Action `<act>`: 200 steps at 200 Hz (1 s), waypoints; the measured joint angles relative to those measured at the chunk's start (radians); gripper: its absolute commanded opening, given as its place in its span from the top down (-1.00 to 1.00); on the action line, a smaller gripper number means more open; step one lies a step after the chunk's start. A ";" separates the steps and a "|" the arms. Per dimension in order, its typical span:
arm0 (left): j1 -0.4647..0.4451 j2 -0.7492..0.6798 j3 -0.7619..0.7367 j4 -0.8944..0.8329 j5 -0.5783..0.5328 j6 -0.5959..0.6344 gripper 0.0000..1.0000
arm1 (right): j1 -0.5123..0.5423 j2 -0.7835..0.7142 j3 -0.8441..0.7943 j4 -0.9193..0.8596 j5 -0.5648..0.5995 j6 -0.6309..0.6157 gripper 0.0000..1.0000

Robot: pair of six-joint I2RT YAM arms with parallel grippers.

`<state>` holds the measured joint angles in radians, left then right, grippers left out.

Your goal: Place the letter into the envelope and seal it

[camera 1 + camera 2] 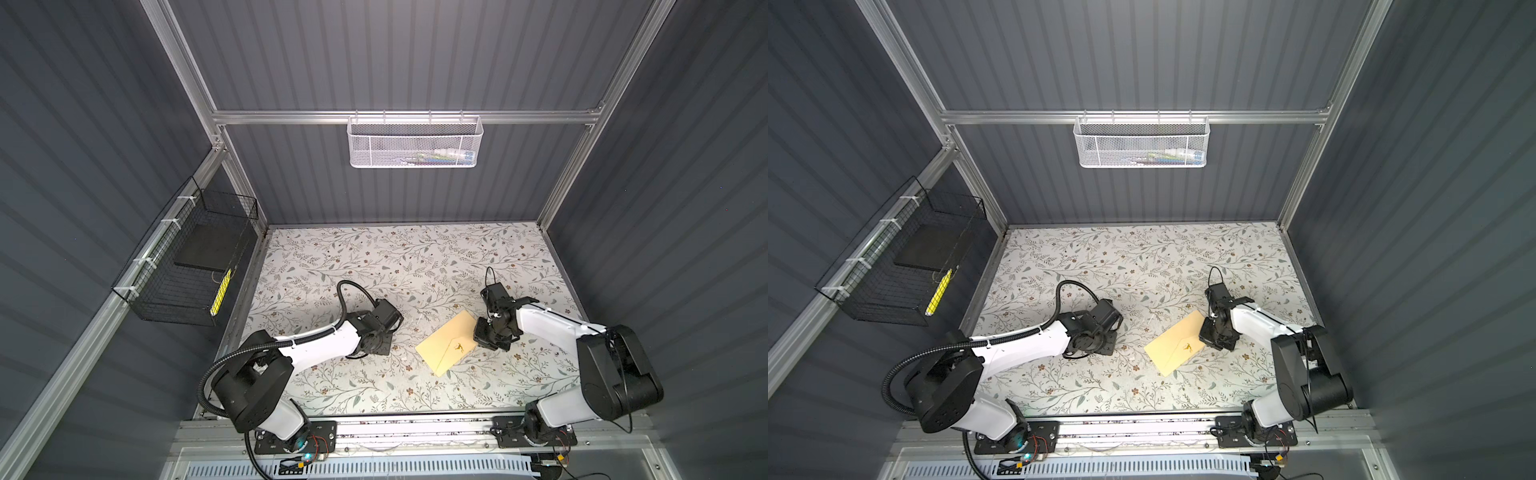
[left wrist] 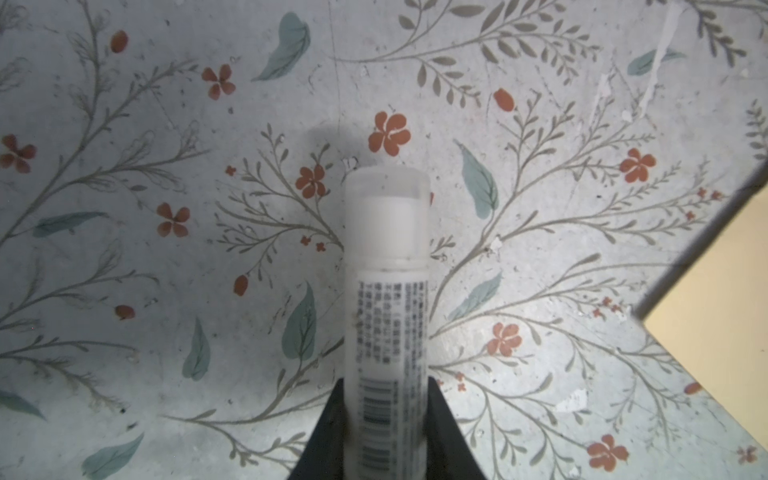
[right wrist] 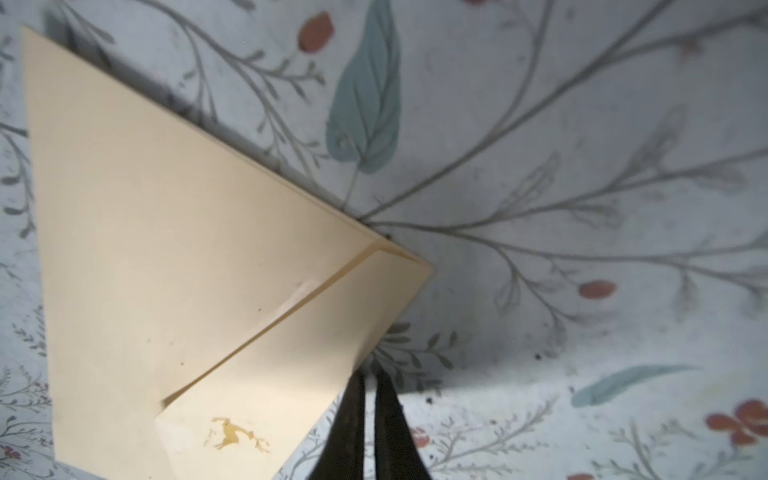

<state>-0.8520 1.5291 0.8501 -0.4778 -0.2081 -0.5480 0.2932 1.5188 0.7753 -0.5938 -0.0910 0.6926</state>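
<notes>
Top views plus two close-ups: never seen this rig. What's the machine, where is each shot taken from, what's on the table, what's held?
Two robot arms, left arm and right arm, are mounted at the near edge of a floral table, each ending in a two-finger gripper. The two wide pictures come from one stereo camera overhead; the two close-ups come from cameras on the wrists. On the table lies a tan envelope, flap folded down, with a small gold mark. No loose letter is in view. The left gripper is shut on a white tube with a printed label. The right gripper has its jaws almost together at the envelope's edge; whether they pinch it cannot be told.
</notes>
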 measured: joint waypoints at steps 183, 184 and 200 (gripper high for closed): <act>0.000 0.044 -0.006 0.055 0.001 -0.074 0.22 | 0.114 0.230 0.236 0.100 -0.105 -0.018 0.33; 0.000 0.044 -0.006 0.055 0.001 -0.074 0.22 | 0.114 0.230 0.236 0.100 -0.106 -0.018 0.32; 0.000 0.044 -0.006 0.055 0.002 -0.075 0.20 | 0.114 0.227 0.236 0.098 -0.105 -0.020 0.22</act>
<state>-0.8520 1.5730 0.8444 -0.4229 -0.2066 -0.6228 0.4068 1.7458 1.0111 -0.4957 -0.1963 0.6724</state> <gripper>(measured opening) 0.392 0.357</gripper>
